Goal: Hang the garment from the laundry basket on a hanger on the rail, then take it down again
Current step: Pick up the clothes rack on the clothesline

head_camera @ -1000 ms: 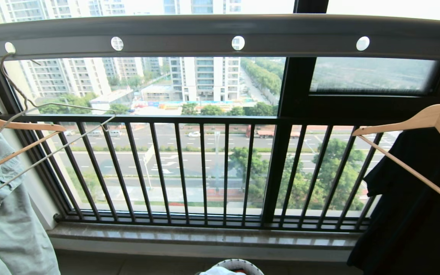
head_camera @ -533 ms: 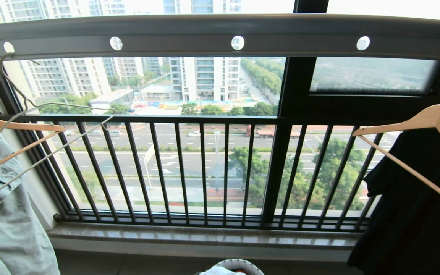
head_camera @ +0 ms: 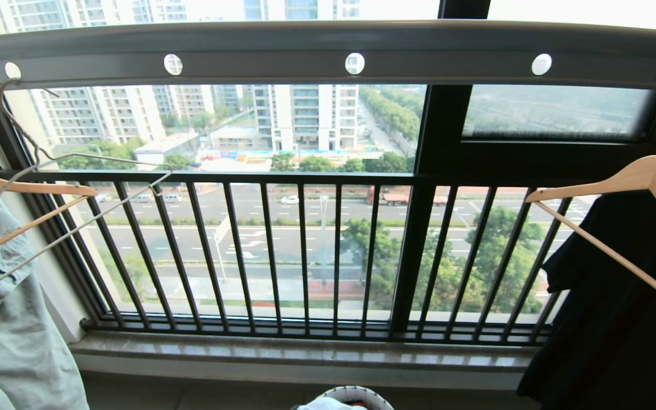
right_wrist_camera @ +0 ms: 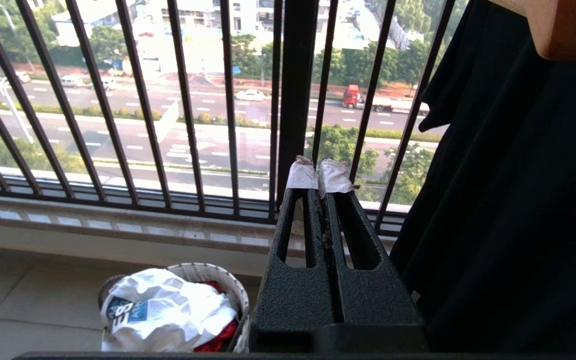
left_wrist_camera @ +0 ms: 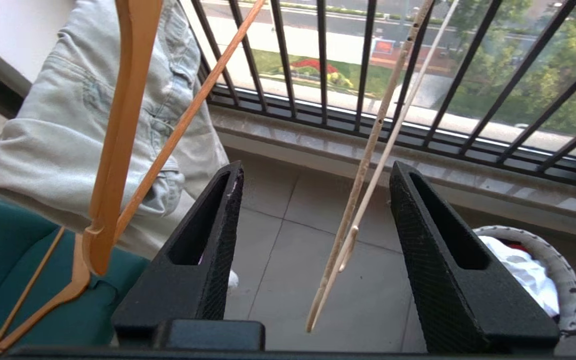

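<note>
We bring the spread left gripper [left_wrist_camera: 313, 220] around the hanger [left_wrist_camera: 363, 170], probably untouched; next, close on it.

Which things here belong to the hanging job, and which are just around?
Job:
T-shirt
basket
wire hanger
rail
left gripper, jaws open around the wire hanger

Around:
wooden hangers
denim garment
black garment
window railing

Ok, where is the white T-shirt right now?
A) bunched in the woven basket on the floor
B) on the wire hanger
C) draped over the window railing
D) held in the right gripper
A: the right wrist view shows the T-shirt crumpled inside the basket, and the wire hanger hangs bare.
</note>
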### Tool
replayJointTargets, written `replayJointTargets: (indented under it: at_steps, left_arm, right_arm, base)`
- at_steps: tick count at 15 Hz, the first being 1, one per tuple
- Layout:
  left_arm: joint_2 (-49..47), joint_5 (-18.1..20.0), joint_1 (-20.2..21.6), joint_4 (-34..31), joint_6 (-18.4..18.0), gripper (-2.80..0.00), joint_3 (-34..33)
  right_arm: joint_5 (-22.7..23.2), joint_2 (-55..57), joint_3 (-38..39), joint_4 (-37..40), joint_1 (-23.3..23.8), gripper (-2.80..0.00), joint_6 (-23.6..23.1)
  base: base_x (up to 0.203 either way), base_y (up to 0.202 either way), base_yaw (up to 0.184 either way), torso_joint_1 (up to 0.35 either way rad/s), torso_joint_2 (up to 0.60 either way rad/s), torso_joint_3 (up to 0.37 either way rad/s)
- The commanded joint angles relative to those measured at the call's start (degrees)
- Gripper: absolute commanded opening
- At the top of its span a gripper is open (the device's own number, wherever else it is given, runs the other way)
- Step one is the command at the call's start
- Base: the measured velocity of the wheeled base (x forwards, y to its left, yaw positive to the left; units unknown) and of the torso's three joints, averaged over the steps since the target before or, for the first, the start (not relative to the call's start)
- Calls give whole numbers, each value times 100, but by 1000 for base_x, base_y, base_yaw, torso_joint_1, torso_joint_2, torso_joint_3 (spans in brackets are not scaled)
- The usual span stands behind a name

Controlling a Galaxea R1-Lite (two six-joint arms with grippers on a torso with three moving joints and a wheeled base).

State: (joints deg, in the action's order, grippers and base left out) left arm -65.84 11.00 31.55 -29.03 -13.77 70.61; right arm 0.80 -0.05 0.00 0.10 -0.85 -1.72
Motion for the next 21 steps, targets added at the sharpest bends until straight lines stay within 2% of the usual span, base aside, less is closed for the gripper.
replayJointTargets:
  at_steps: [1, 3, 6, 12, 15, 18, 20, 21]
  left_arm:
    - [-224, 1149, 523, -37, -25, 0, 37]
    - [-494, 1379, 595, -42, -37, 0, 25]
    - [-807, 2108, 615, -45, -13, 0, -53]
    - [-1183, 2656, 615, 136, -84, 0, -10]
    - [-1377, 2888, 615, 368, -307, 0, -8]
    - [-1511, 2943, 615, 415, -845, 0, -20]
    - [-1522, 3013, 615, 418, -855, 0, -12]
    - [-1556, 3223, 615, 430, -859, 0, -12]
  right_arm:
    - [7, 5, 0, -1, -3, -280, -3]
    - [-1, 5, 0, -1, -3, -280, -3]
    - [-1, 5, 0, -1, -3, -280, -3]
    - [-1, 5, 0, -1, -3, -280, -3]
    - [2, 5, 0, -1, -3, -280, -3]
    - [8, 5, 0, -1, -3, -280, -3]
    - [8, 5, 0, -1, -3, -280, -3]
    - [8, 5, 0, -1, -3, -280, -3]
  base:
    - [0, 0, 0, 0, 0, 0]
    - [0, 0, 0, 0, 0, 0]
    - [0, 0, 0, 0, 0, 0]
    - [0, 0, 0, 0, 0, 0]
    - [0, 0, 0, 0, 0, 0]
    - [0, 0, 0, 0, 0, 0]
    - [0, 0, 0, 0, 0, 0]
    - [0, 0, 0, 0, 0, 0]
